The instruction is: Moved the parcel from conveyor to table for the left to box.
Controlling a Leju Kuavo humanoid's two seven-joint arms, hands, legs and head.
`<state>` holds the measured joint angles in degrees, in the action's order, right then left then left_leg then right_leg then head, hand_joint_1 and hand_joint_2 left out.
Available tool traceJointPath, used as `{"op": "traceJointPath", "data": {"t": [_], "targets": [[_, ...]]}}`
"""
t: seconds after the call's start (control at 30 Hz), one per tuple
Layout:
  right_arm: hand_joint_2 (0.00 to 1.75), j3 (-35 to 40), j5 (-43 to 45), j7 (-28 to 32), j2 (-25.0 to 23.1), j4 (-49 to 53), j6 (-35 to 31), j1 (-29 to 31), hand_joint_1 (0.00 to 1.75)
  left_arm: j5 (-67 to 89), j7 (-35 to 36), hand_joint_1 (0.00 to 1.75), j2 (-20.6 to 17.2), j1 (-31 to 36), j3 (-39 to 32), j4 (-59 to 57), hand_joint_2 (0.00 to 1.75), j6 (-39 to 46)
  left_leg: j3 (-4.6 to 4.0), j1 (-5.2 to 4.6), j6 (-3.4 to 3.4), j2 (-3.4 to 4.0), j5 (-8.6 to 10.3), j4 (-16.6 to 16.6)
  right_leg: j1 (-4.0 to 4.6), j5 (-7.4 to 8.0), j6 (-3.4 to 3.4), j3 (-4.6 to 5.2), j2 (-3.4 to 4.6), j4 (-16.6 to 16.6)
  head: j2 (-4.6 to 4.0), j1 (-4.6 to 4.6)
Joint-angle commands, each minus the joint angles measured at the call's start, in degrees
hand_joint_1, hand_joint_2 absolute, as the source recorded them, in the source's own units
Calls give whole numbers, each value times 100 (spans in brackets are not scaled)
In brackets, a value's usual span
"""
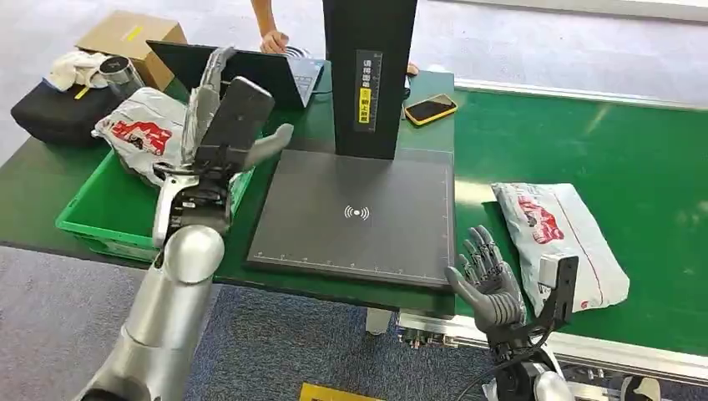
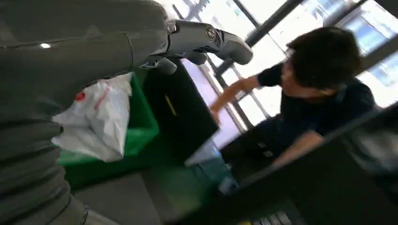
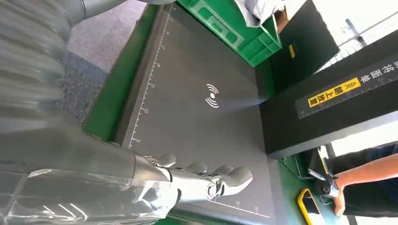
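Green bin (image 1: pixel 100 209) at table's (image 1: pixel 33 180) left end, bagged parcel (image 1: pixel 142 129) lying in it. Left hand (image 1: pixel 219 125) raised above bin's right rim, fingers spread, holding nothing. Dark scanner pad (image 1: pixel 355 217) at centre, black upright column (image 1: pixel 367 75) behind it; yellow-cased phone (image 1: pixel 430 109) just right of column. Person's hand (image 1: pixel 273 40) at laptop (image 1: pixel 250 67) on far side. Right hand (image 1: pixel 488 280) open and empty, hovering off pad's near right corner. White parcel (image 1: pixel 559 238) lies on green conveyor (image 1: pixel 634 150) just right of it, apparently untouched.
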<state>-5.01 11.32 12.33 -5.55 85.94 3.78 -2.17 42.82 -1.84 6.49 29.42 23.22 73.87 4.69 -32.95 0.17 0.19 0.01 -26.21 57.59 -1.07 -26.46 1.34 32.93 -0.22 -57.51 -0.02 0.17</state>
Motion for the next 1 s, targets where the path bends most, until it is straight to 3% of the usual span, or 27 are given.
{"op": "traceJointPath", "data": {"t": [0.03,0.43,0.7,0.73,0.8,0.83,1.0], "targets": [[175,137,-130,21,21,603,-172,-321,0,-1421,-425,0,-577,-1640,1053,1796,175,-241,35,-2,-3,19,-7,-23,-1,-2,-8,-28,20,20,0,2],[175,-99,-165,-116,-111,1034,-167,-750,0,-2166,-631,0,-444,-3228,736,1676,175,-761,20,-2,-4,11,-12,-14,-1,-11,-7,-14,9,11,-2,2],[175,-244,-151,-140,-252,1384,-93,-1005,0,-2137,-573,0,-322,-3378,800,1568,175,-1015,19,2,-5,-2,-11,-12,3,-13,-10,-17,-3,12,0,0],[0,-272,-139,-133,-291,1444,-50,-1052,0,-2133,-566,0,-294,-3385,795,1568,175,-1035,15,0,-4,-4,-11,-10,0,-14,-7,-14,-5,8,0,2],[0,-302,-114,-107,-351,1536,-15,-1107,0,-2116,-550,0,-280,-3373,813,1567,175,-1084,21,3,-5,-6,-12,-12,3,-15,-10,-21,-7,12,0,0],[175,-321,-111,-95,-398,1569,-3,-1108,0,-2101,-543,0,-255,-3347,816,1529,175,-1133,17,1,-5,-4,-11,-10,2,-14,-9,-15,-5,9,0,0],[175,-256,-239,-11,-471,1560,-95,-1055,0,-2032,-583,0,-190,-3240,823,1421,175,-1239,23,3,-6,-3,-9,-14,4,-11,-12,-21,-3,14,0,0]]}}
